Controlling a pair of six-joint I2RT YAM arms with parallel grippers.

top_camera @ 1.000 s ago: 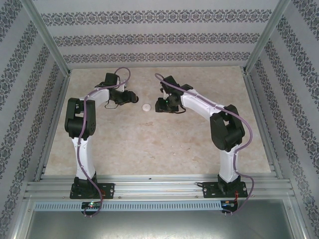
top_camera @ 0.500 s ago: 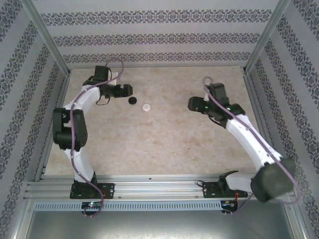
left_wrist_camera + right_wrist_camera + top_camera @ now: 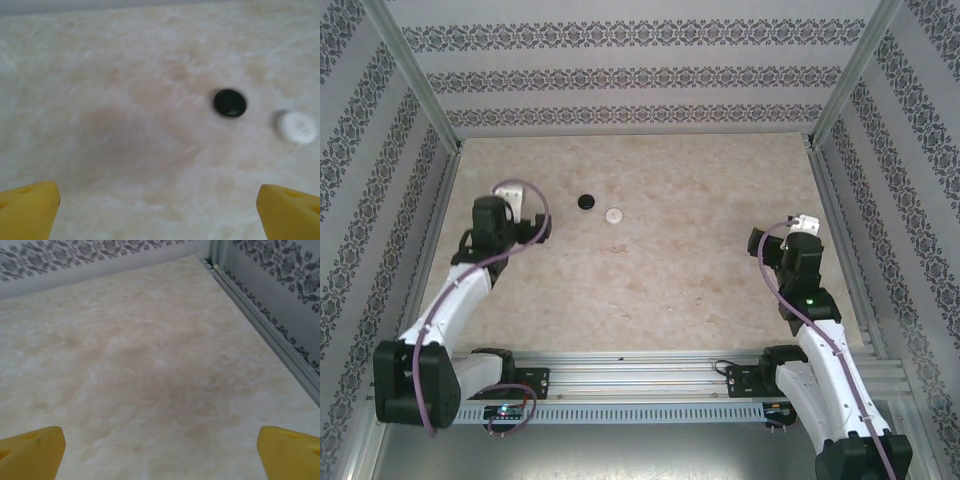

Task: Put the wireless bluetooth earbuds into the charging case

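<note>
A round black case (image 3: 586,202) and a round whitish case (image 3: 613,214) at its four o'clock lie apparently shut on the beige marbled surface (image 3: 670,290), earbuds probably inside. The left pincer (image 3: 160,207) and right pincer (image 3: 160,450) gape wide and empty; the task looks done.

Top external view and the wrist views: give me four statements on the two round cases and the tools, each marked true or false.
1. In the top view, the black case lies left of the white case. True.
2. The two cases touch. False: a strip of table shows between them.
3. The left tool is shut on the black case. False: it is open and empty, and the case lies on the table ahead of it.
4. The right tool is open. True.
</note>
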